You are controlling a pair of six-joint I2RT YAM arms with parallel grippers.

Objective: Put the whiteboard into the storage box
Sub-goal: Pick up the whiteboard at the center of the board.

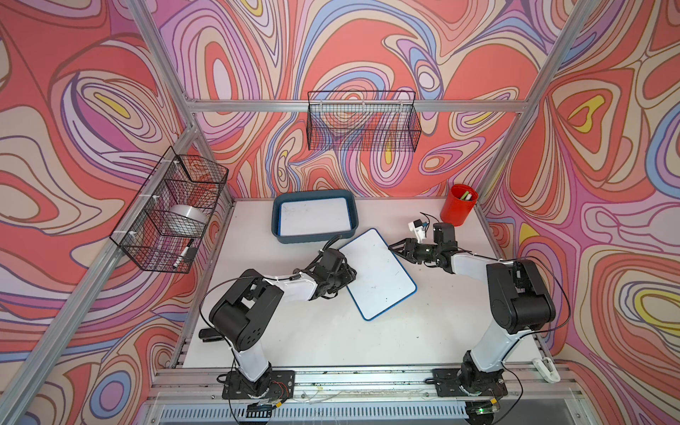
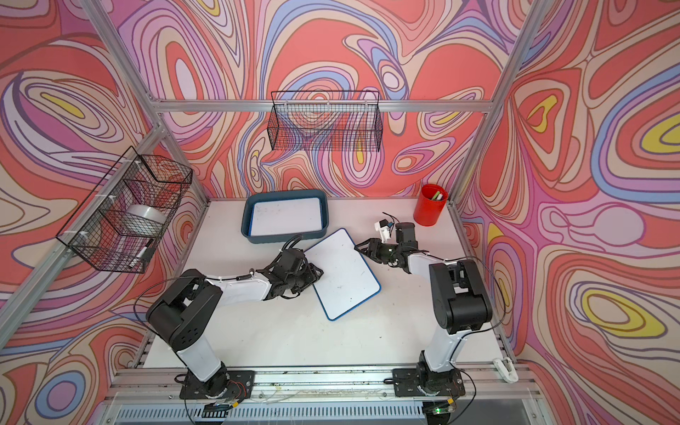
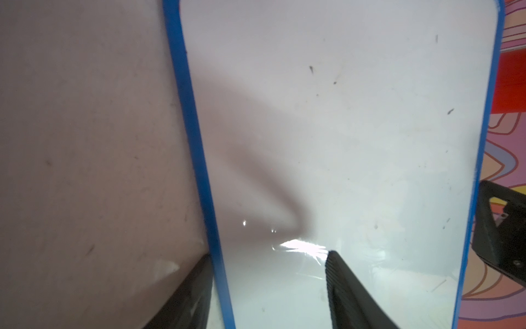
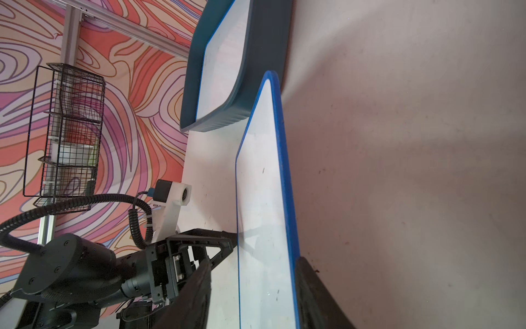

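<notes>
Your left claw (image 3: 269, 255) straddles one long edge of the whiteboard, one finger beside it and one over the top. The whiteboard sits skewed just in front of the storage box (image 1: 312, 238). Your right claw (image 4: 255, 260) straddles the opposite edge, but is not clamping it. Moved askew, a corner may snag the box's rim, or the slick whiteboard may slip.

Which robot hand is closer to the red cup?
Right. The right gripper is close in front of the red cup; the left gripper is across the whiteboard, farther off.
</notes>
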